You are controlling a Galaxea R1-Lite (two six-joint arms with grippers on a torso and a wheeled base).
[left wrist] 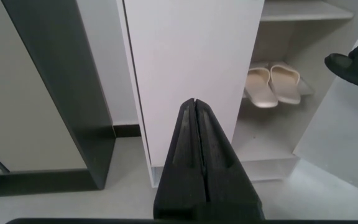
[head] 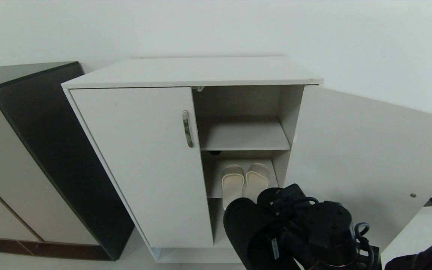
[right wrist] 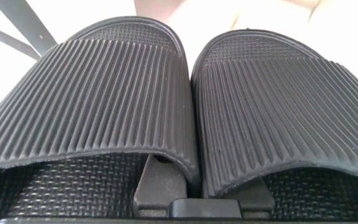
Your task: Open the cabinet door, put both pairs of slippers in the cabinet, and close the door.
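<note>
Right claw (right wrist: pixel 205 198) is clenched on the pair of black slippers (right wrist: pixel 98 93). Its fingers sit under the ribbed straps, the two slippers side by side and touching, toes pointing away from the claw. In the head view the black slippers (head: pixel 244 225) hang at the claw's front, just before the open half of the white cabinet (head: pixel 186 71), low down. Straight ahead of the claw and farther in, the cream slippers (head: pixel 244 180) lie side by side on a middle shelf inside the cabinet, toes toward the back. Above them is a higher shelf (head: pixel 244 137), bare. To the claw's right the right door (head: pixel 366 150) stands swung wide open. To its left the left door (head: pixel 137 157) is closed, with a metal handle (head: pixel 187 128) upright along its inner edge. Left claw (left wrist: pixel 194 109) is clenched on nothing, fingers pressed flat together, in front of the closed left door. Ahead of it and toward the robot's right the cream slippers (left wrist: pixel 275 84) show on their shelf, and a black slipper toe (left wrist: pixel 353 65) shows to the right of them by the open door. On the left claw's other side stands a dark cabinet (head: pixel 51 150), close beside the white one, against the wall.
</note>
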